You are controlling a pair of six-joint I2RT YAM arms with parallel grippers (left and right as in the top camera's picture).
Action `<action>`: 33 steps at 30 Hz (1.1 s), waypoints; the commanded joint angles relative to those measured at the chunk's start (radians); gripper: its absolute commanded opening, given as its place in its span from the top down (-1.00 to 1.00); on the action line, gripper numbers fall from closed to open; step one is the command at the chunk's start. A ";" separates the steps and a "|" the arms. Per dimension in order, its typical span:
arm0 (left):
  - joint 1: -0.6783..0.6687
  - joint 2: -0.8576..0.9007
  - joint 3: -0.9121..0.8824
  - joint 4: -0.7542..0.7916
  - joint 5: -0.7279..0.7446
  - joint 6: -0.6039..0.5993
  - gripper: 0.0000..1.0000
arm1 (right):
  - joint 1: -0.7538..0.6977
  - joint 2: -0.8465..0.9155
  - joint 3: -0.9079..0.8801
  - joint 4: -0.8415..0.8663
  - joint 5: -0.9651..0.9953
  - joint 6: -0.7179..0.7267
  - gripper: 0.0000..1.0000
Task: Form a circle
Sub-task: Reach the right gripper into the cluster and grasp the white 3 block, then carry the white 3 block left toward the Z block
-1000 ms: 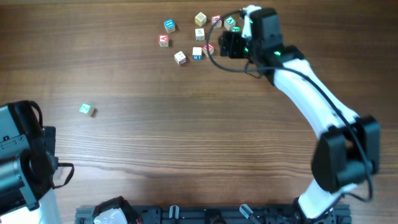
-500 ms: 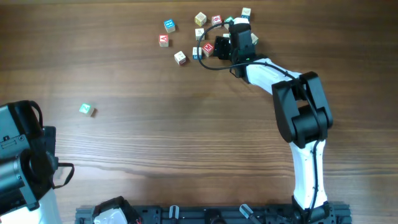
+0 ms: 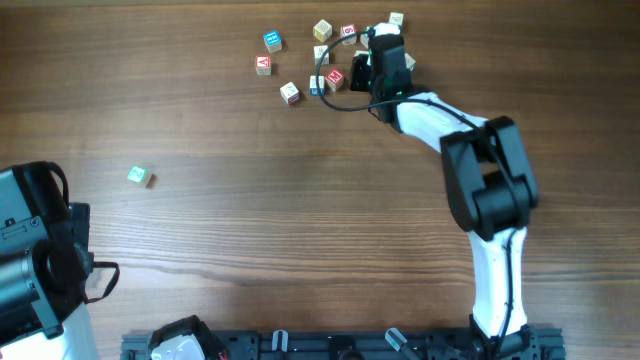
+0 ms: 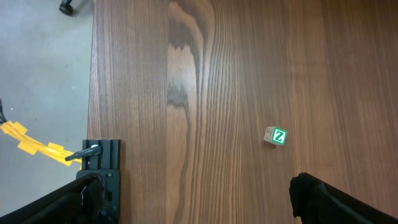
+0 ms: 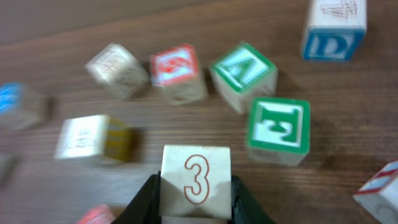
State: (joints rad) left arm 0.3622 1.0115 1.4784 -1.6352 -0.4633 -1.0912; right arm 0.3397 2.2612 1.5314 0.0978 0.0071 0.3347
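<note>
The right gripper (image 5: 196,208) pinches 1 pale cube with a red 3 (image 5: 196,174). Just past it sits the bunch of letter cubes (image 5: 244,73), not a ring, at the far side of the table (image 3: 200,250). The left gripper (image 4: 199,208) is wide open and holds nothing.

The right arm (image 3: 485,190) rises from its base at the near edge of the worktop (image 3: 300,220), right of the middle. It folds at a dark elbow, and its white forearm stretches toward the far edge. At its end, the right hand (image 5: 196,200) is angled low over the wood, its two dark fingers (image 5: 148,198) pressed against opposite sides of a cube with a red 3 (image 5: 196,174). The left arm (image 3: 35,260) sits drawn back at the near left corner. The left hand (image 4: 196,190) points down at the worktop near its left edge, its fingers spread wide apart with nothing between them.
</note>
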 commanded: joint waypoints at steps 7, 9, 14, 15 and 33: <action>0.005 -0.001 0.000 0.000 -0.005 -0.019 -1.00 | 0.062 -0.249 0.001 -0.283 -0.808 -0.261 0.69; 0.005 -0.001 0.000 0.000 -0.005 -0.019 -1.00 | 0.119 -0.243 -0.021 -0.321 -0.808 -0.339 0.69; 0.005 -0.001 0.000 0.000 -0.005 -0.019 -1.00 | 0.310 -0.201 -0.050 -0.319 -0.643 -0.409 0.64; 0.005 -0.001 0.000 0.000 -0.005 -0.019 -1.00 | 0.354 -0.183 -0.050 -0.313 -0.565 -0.434 0.67; 0.005 -0.001 0.000 0.000 -0.005 -0.019 -1.00 | 0.596 0.077 -0.050 0.022 -0.298 -0.466 0.24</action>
State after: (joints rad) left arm 0.3622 1.0115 1.4784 -1.6352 -0.4629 -1.0912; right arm 0.9371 2.2974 1.4815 0.1059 -0.3080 -0.1223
